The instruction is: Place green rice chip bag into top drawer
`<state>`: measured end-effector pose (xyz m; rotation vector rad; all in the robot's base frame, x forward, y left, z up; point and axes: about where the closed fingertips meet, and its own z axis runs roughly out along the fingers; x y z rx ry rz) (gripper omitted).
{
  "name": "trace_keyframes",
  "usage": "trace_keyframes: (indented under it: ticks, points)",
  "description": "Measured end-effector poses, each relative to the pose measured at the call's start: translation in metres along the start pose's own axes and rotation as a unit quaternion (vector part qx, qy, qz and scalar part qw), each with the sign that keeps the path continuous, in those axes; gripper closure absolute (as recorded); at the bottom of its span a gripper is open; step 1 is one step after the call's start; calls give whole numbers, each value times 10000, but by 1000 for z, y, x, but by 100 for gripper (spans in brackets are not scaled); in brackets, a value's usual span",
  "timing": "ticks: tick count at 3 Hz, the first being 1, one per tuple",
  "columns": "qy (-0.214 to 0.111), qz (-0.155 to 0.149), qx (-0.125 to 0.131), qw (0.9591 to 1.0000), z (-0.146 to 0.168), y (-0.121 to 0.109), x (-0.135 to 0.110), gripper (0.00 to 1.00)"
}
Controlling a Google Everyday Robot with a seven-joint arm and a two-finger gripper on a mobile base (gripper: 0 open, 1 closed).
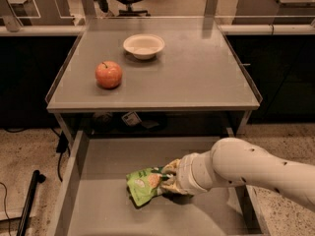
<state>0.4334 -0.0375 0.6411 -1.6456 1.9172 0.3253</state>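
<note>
The green rice chip bag point(141, 183) lies on the flat bottom of the open top drawer point(103, 161), near its middle. My gripper point(170, 181) reaches in from the right on a thick white arm and sits at the bag's right end, touching it. The wrist hides that end of the bag.
A red-orange apple point(109, 74) and a small white bowl point(143, 45) sit on the grey table top point(197, 77) above the drawer. A black rod point(29, 200) lies on the floor at the left. Black cabinets stand on both sides.
</note>
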Motion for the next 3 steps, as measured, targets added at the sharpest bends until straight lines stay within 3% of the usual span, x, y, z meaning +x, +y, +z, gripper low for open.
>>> trace_keyframes:
  ticks: [1,2,3]
  points:
    - [0,0,0,10000,0,0,0,14]
    - [0,0,0,10000,0,0,0,0]
    - [0,-1,0,10000,0,0,0,0]
